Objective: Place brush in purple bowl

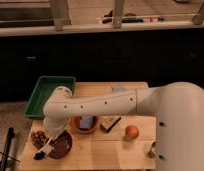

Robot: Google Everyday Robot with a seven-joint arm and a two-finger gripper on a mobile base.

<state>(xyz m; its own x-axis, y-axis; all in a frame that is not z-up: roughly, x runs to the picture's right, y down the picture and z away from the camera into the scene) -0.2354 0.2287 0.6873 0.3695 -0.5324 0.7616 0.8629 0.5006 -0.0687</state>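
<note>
The purple bowl (61,145) sits at the front left of the wooden table (105,150). My gripper (48,142) hangs from the white arm (95,106), just over the bowl's left rim. It is shut on the brush (42,153). The brush's white handle is up at the gripper, and its black bristle end points down and left, just outside the bowl's left edge. The wrist hides part of the bowl.
An orange bowl (85,125) with a grey-blue item stands right behind the purple bowl. A white-topped dark block (110,123) and an orange fruit (131,132) lie to the right. A brown cluster (38,137) lies left of the gripper. A green tray (47,93) is at the back left, and a metal item (151,148) at the front right.
</note>
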